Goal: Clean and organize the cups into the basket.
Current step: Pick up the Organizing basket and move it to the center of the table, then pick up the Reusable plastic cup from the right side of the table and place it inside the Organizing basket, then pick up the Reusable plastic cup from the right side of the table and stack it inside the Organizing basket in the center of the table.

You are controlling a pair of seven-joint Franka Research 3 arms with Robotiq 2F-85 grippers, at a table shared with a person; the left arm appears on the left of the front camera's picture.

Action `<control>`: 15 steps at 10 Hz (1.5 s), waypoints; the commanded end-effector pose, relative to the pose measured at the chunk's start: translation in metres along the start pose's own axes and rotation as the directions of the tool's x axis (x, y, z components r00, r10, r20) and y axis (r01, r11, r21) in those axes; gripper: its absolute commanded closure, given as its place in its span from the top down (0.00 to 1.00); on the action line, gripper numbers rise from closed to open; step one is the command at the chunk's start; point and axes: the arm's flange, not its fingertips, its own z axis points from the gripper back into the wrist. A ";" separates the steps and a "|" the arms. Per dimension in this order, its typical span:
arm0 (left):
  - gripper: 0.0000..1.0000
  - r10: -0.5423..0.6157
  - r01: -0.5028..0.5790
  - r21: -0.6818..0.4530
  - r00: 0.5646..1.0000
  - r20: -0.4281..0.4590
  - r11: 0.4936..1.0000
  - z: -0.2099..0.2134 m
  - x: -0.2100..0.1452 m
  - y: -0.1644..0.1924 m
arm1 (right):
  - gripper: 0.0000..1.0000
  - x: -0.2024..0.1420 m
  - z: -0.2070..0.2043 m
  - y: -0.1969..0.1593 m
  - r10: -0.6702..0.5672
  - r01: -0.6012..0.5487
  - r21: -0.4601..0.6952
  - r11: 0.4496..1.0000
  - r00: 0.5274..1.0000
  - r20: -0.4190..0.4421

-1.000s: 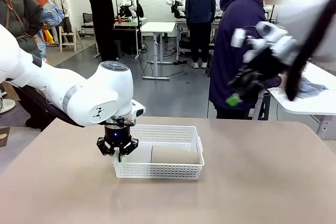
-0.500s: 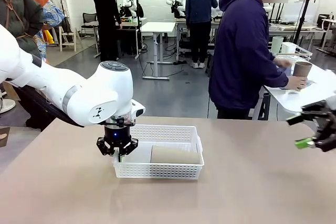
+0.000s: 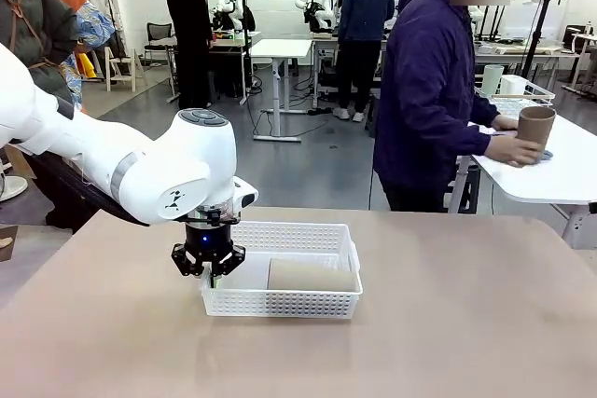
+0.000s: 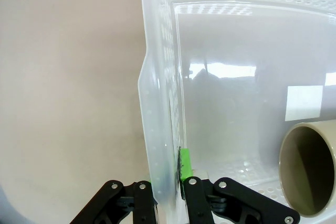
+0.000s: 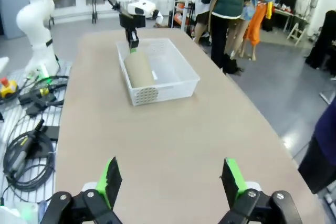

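Tan cup [image 3: 312,275] lying flat in the white basket [image 3: 280,306], mouth toward the left gripper [image 3: 211,273], jaws pinched shut on the basket's left wall. Another tan cup [image 3: 536,124] upright in the person's hand [image 3: 514,149], far right, nearer the right gripper [image 5: 170,174], wide open and empty.

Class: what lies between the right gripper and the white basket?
Bare tabletop, with nothing on it. The right wrist view shows the open right gripper hovering short of the basket, and the stretch between them is plain table surface.
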 end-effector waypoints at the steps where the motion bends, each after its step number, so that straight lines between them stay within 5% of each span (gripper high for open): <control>1: 0.00 0.003 -0.003 0.017 1.000 0.009 1.000 -0.001 -0.002 0.000 | 1.00 0.003 -0.005 0.005 0.018 -0.019 -0.001 1.000 1.000 -0.017; 15: 0.00 0.003 -0.003 0.017 1.000 0.009 1.000 -0.001 -0.002 0.000 | 1.00 0.003 -0.005 0.005 0.018 -0.019 -0.001 1.000 1.000 -0.017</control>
